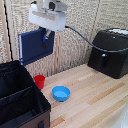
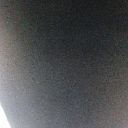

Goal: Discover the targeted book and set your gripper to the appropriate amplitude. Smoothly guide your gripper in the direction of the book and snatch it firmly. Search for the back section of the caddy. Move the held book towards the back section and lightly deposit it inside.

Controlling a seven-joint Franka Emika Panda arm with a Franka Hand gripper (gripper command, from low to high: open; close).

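High in the exterior view the dark navy book (image 1: pixel 34 46) hangs in the air, its flat cover facing the camera. My gripper (image 1: pixel 46 36) is shut on its upper edge nearest the exterior view's right, under the white block. The black fabric caddy (image 1: pixel 20 97) stands at the lower left of that view, its inner divider splitting it into compartments. The book is mostly to the right of the caddy's far part in that view, its lower left corner close to the rim. In the wrist view a dark, blurred surface, the book (image 2: pixel 64 60), fills nearly the whole picture.
A red cup (image 1: pixel 39 81) stands beside the caddy, and a blue bowl (image 1: pixel 61 93) sits on the wooden table (image 1: pixel 95 100). A black hard-shelled machine with a front handle (image 1: pixel 109 52) is at the exterior view's right. A black cable runs from the arm toward it.
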